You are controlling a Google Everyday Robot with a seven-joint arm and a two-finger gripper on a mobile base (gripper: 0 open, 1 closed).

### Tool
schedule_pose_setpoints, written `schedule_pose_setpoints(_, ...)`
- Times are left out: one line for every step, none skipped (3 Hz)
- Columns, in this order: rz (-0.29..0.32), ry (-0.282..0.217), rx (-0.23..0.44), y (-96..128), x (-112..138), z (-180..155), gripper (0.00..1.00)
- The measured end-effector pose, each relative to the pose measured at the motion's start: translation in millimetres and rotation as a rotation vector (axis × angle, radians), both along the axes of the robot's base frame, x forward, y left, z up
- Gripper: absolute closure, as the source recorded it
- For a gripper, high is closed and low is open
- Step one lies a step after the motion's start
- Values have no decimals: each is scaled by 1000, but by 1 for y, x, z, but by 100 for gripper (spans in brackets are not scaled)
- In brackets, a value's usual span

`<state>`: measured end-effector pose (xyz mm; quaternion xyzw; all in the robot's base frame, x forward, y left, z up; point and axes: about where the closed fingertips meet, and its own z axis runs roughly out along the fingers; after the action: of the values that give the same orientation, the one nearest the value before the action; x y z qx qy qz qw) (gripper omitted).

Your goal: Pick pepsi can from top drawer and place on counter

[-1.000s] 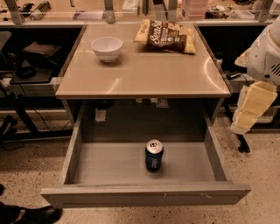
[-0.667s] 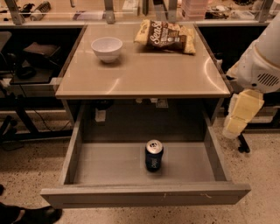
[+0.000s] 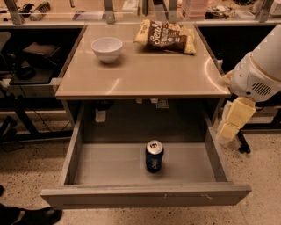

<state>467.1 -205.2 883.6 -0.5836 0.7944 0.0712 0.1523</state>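
Observation:
The pepsi can (image 3: 154,156) stands upright on the grey floor of the open top drawer (image 3: 145,195), right of its middle and near the front panel. The beige counter (image 3: 145,72) lies above and behind the drawer. My gripper (image 3: 232,121) hangs from the white arm (image 3: 257,72) at the right, outside the drawer's right wall and just below the counter's right front corner. It is apart from the can, higher and to the right of it, and holds nothing that I can see.
A white bowl (image 3: 106,48) sits at the counter's back left. A brown-and-yellow chip bag (image 3: 167,36) lies at the back right. A cluttered shelf (image 3: 131,9) runs behind the counter. Dark equipment (image 3: 30,61) stands to the left. A black shoe (image 3: 26,215) is at the bottom left.
My arm and gripper have moved left, closer to the counter's right front corner and the drawer's right wall. The can and drawer have not moved.

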Motion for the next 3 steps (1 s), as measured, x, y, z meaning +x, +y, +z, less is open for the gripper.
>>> schedule_pose_setpoints(-35, -20, -23, 15, 1, -7, 0)
schedule_pose_setpoints(-65, -43, -46, 44, -1, -17, 0)
schedule_pose_setpoints(-46, -25, -80, 111, -14, -63, 0)
